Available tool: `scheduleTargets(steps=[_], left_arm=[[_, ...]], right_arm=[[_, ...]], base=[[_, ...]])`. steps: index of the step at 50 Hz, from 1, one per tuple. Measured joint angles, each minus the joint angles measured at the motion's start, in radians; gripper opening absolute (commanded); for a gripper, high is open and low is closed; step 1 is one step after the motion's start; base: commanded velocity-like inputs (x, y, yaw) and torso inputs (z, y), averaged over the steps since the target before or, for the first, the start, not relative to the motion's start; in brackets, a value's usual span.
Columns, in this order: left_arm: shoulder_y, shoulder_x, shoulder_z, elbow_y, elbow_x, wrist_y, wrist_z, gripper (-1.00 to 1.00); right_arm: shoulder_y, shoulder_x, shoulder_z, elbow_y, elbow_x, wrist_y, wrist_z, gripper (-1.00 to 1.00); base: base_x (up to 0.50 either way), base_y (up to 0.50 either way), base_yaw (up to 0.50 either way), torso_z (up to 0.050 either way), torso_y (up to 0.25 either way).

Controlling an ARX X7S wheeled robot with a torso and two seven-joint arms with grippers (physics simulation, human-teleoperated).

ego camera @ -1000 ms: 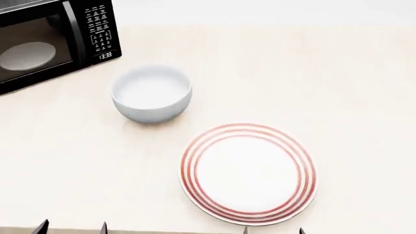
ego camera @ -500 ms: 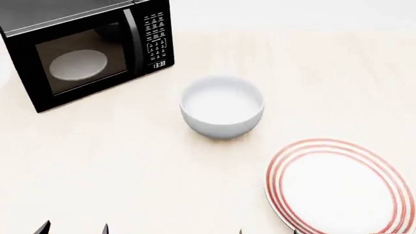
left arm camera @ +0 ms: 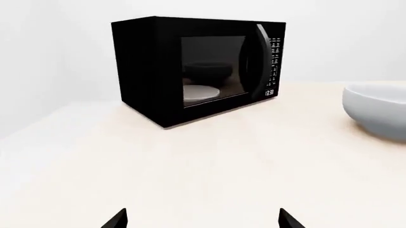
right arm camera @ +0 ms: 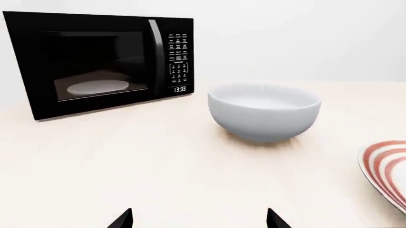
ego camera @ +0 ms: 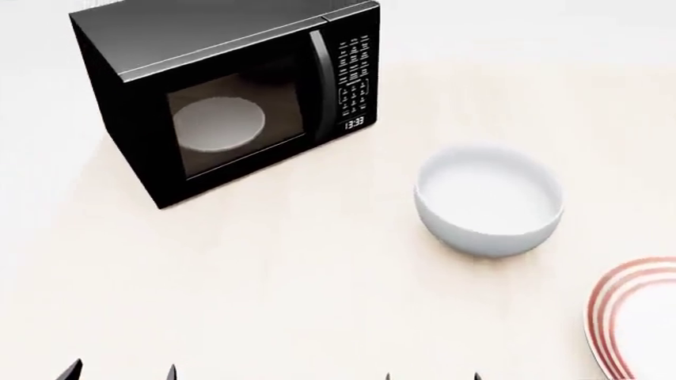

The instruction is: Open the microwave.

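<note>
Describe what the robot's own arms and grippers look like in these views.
Very little shows. Of the left gripper and the right gripper, only dark, nearly black fingertips poke in at the frame edges: thin, pointed wedges with flat inner faces. In the head view they are four small black slivers. No arms, cables, markings or sleeves are visible.

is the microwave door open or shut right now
Shut. The microwave door sits flush with the keypad panel, its vertical handle against the front; the turntable shows only through glass.

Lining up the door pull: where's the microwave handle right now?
In the head view, the handle runs vertically on the microwave, upper left, between the glass door and the keypad, left of the white bowl.
</note>
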Motion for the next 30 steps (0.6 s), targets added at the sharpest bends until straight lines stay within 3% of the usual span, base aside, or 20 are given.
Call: scheduleTargets(steps=[20, 30], left_arm=[[-0.007, -0.017, 0.023, -0.008, -0.014, 0.003, -0.023, 1.00], [-0.009, -0.025, 0.032, -0.008, -0.023, 0.004, -0.032, 1.00]], right_arm=[[0.008, 0.017, -0.020, 0.014, 0.033, -0.007, 0.004, 1.00], [0.009, 0.024, -0.029, 0.013, 0.045, -0.009, 0.009, 1.00]], base=[[0.48, 0.25, 0.00, 0.000, 0.000], [0.50, 0.05, 0.00, 0.000, 0.000]])
